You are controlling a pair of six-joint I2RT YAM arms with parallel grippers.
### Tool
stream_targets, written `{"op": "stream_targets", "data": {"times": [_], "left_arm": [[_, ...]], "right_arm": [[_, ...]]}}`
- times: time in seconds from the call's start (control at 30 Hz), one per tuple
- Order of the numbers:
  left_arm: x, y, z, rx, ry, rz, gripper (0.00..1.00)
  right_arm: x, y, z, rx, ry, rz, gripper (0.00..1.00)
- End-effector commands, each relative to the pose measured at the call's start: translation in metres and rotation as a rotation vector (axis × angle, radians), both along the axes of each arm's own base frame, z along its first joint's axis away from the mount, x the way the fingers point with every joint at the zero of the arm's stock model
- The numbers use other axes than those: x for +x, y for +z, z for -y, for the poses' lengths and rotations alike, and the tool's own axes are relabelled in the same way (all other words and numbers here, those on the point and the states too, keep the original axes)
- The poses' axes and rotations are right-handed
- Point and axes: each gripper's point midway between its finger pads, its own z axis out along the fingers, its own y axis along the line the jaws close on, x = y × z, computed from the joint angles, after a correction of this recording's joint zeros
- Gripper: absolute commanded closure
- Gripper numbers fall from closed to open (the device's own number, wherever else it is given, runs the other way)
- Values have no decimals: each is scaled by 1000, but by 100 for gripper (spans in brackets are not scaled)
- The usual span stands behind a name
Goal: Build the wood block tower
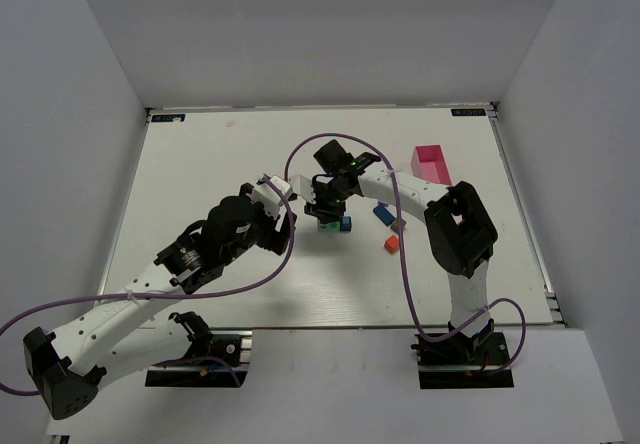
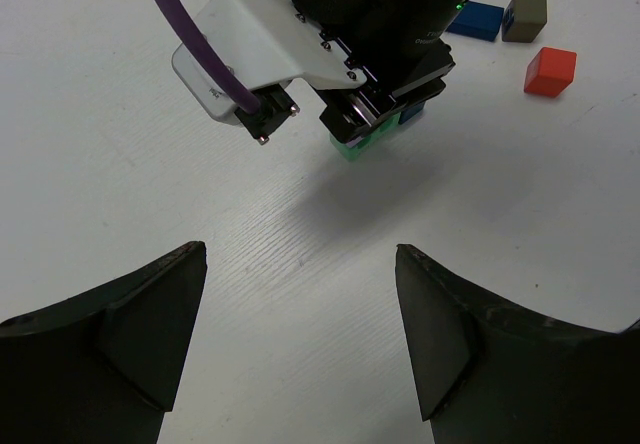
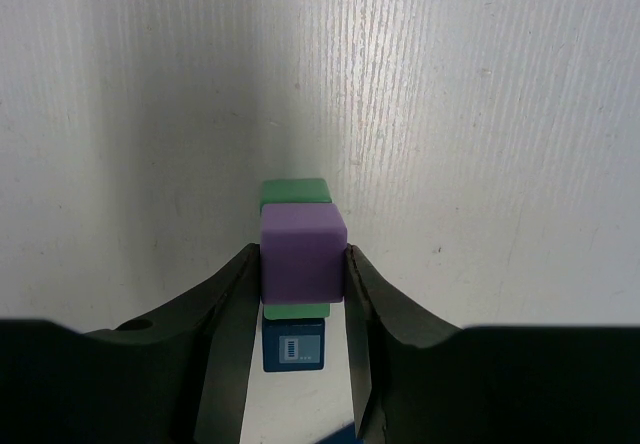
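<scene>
Working on a white table [image 1: 220,164], with both arms extended toward centre: right arm [image 1: 460,234] bent over the stack, left arm [image 1: 210,244] at the stack's 9 o'clock. Ignoring the pink box [image 1: 430,162] at 2 o'clock from the stack, near the far right edge, well apart and not involved. Standing by with the left gripper [image 2: 300,264], spread wide, empty, aimed at the stack from nearby. Pinching a purple cube [image 3: 303,234] by two opposite sides with the right gripper [image 3: 303,259], directly over the wood block tower [image 1: 330,226] near table centre. Reading the tower as a green block [image 3: 295,192] under the purple, plus a blue block [image 3: 295,344] right beside the green at 6 o'clock in the right wrist view. Can't tell seated on green versus hovering just above; looks squared up either way. Counting three loose pieces at 3 o'clock of the tower, only the red one apart from the others: blue cuboid [image 2: 475,19], grey-brown cube [image 2: 525,17], red cube [image 2: 550,71]. Judging the step as placing purple as the second layer, tower early on. Next: confirm contact, ease the jaws apart slowly, lift straight up without dragging the cube, then fetch a loose piece from 3 o'clock. Watch for a sideways nudge on release knocking the stack.
</scene>
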Motion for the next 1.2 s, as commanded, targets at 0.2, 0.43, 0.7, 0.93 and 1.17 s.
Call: {"op": "stream_targets", "data": {"times": [0.2, 0.43, 0.7, 0.93, 1.17], "left_arm": [[1, 6, -3, -15, 10, 24, 14], [1, 6, -3, -15, 10, 24, 14], [1, 6, -3, -15, 10, 24, 14], [2, 6, -4, -13, 18, 27, 14], [2, 6, -4, -13, 18, 27, 14]], "right_arm": [[6, 11, -7, 23, 12, 19, 88], [6, 8, -5, 16, 12, 16, 87], [4, 7, -5, 12, 20, 13, 84], [3, 5, -4, 8, 18, 6, 81], [2, 3, -4, 4, 17, 4, 75]]}}
